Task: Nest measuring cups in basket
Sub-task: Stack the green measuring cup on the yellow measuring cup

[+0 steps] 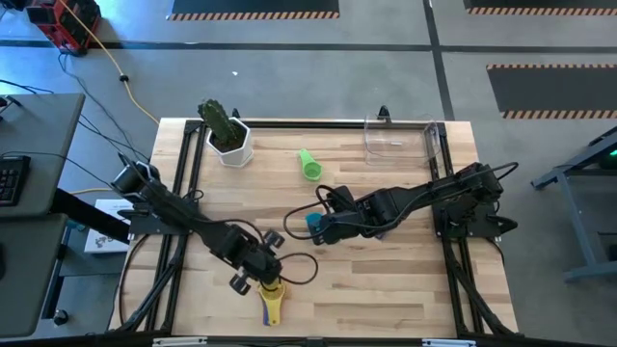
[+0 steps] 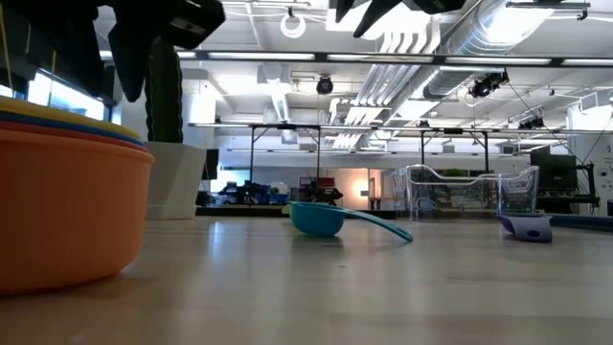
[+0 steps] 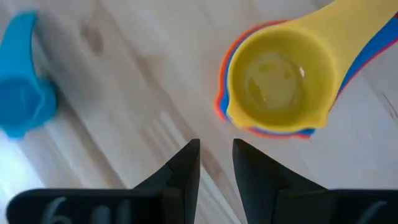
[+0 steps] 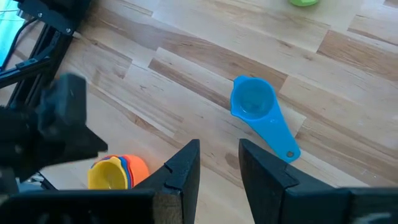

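Nesting mid-way: stack built near front edge, basket not yet filled.

Left gripper (image 3: pixel 216 163) hovers over the nested yellow/blue/orange cup stack (image 3: pixel 278 84), fingers nearly closed, grasping nothing. Right gripper (image 4: pixel 219 163) sits above mid-table, fingers narrowly apart and empty, near the loose teal cup (image 4: pixel 259 112). Green cup (image 1: pixel 308 165) lies alone, upright; clear basket (image 1: pixel 400 138) sits at the far right edge, looks thin-walled, rigid. Next probably: right grips the teal handle. Cups are smooth glossy plastic, round bowls, flat tapering handles; table is pale wood.
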`<action>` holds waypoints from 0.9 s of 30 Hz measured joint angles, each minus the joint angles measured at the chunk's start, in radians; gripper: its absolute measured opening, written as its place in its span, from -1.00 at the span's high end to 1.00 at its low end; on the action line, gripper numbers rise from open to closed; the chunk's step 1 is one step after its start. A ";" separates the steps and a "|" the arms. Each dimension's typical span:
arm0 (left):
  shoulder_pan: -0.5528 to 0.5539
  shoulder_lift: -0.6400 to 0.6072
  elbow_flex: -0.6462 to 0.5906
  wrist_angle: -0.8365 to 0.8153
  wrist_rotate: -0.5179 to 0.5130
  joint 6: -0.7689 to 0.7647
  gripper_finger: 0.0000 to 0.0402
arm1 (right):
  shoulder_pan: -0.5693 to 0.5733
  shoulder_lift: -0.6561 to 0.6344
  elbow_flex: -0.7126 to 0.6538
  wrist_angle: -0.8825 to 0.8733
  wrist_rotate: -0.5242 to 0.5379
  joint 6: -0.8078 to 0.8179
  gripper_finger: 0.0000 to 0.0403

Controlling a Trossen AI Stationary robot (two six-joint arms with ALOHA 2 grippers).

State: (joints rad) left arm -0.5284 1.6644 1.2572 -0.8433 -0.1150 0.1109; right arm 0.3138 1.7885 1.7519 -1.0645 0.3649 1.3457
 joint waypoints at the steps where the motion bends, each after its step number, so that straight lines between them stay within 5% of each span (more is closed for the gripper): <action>1: 0.002 -0.008 0.000 -0.020 0.000 -0.028 0.56 | 0.000 0.000 0.000 0.000 0.000 0.000 0.50; 12: 0.004 -0.083 -0.001 -0.209 0.000 -0.321 0.56 | -0.036 0.000 0.000 -0.004 -0.047 -0.085 0.50; 27: -0.024 -0.116 -0.003 -0.267 -0.006 -0.651 0.56 | -0.208 0.000 0.000 -0.019 -0.133 -0.310 0.50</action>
State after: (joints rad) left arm -0.5524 1.5486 1.2540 -1.1099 -0.1209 -0.5398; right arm 0.1056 1.7885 1.7519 -1.0836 0.2316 1.0356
